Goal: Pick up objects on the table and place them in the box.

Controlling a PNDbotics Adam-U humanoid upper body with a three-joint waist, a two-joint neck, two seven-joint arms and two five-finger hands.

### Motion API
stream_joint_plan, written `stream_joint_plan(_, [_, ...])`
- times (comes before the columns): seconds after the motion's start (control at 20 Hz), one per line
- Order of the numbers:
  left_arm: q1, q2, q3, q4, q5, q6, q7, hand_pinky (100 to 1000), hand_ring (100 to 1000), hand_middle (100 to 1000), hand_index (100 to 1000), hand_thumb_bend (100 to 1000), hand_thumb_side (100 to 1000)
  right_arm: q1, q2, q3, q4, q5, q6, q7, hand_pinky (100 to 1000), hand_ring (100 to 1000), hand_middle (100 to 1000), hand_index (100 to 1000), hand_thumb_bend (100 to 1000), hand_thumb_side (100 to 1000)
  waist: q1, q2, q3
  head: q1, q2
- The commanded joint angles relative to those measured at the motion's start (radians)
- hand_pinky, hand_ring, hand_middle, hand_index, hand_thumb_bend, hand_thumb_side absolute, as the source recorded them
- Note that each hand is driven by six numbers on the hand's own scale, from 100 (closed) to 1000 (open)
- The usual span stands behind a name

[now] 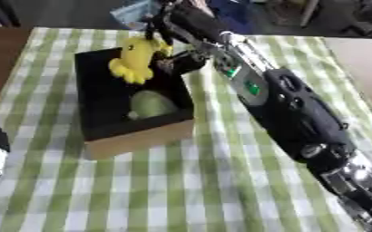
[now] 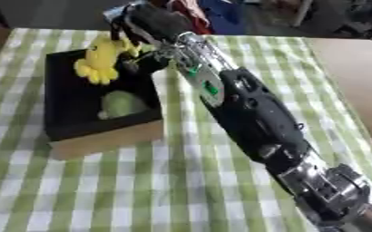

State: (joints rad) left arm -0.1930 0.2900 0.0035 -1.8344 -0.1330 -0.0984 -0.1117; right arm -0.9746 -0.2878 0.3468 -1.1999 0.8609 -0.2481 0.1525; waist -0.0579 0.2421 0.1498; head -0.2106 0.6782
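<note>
My right hand (image 1: 176, 27) is black with silver joints and green lights on the forearm. The toy (image 1: 136, 60) it grips is bright yellow. At six o'clock from it, the box (image 1: 134, 140) is black inside with tan walls, holding a pale green object (image 1: 152, 104). The tablecloth (image 1: 189, 181) is green-and-white check.

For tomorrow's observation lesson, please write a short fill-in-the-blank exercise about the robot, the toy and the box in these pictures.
1. The right hand holds a toy coloured ______.
2. The toy hangs over the open ______, which is black inside.
3. A pale green thing already lies ______ the box.
4. The tablecloth has green and white ______.

Missing words: yellow; box; inside; checks
</note>
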Motion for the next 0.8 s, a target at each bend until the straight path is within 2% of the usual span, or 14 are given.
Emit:
stream_joint_plan(0.05, [-0.009,0.009,0.002,-0.013,0.001,-0.001,-0.003,678,496,528,545,142,100,-0.013,0.001,0.003,0.007,0.024,-0.023,0.006,624,570,402,528,163,100,0.007,-0.014,-0.003,-0.003,-0.012])
stream_joint_plan(0.1, [-0.009,0.010,0.002,-0.013,0.000,-0.001,-0.003,678,496,528,545,142,100,-0.012,0.001,0.005,0.008,0.031,-0.029,0.009,627,577,419,544,176,100,0.007,-0.013,-0.005,-0.002,-0.012])
stream_joint_plan(0.15, [-0.009,0.010,0.002,-0.013,0.000,-0.001,-0.003,678,496,528,545,142,100,-0.012,0.000,0.006,0.006,0.036,-0.034,0.012,642,614,494,627,230,100,0.007,-0.014,-0.006,-0.002,-0.012])
stream_joint_plan(0.25, [-0.008,0.010,0.003,-0.013,0.000,-0.001,-0.002,678,496,528,546,142,100,-0.011,-0.005,0.005,-0.003,0.043,-0.039,0.015,653,644,549,686,298,100,0.007,-0.014,-0.010,0.000,-0.012])
stream_joint_plan(0.5, [-0.007,0.011,0.004,-0.012,-0.001,-0.001,-0.001,679,496,528,546,141,100,-0.010,-0.027,0.005,-0.031,0.027,-0.044,0.027,664,663,592,722,357,100,0.006,-0.017,-0.018,0.004,-0.013])
stream_joint_plan(0.8, [-0.002,0.012,0.007,-0.010,-0.002,0.000,0.002,679,501,528,547,141,100,-0.006,-0.090,0.006,-0.141,-0.064,-0.036,0.041,664,660,576,714,351,100,0.007,-0.021,-0.029,0.014,-0.012])
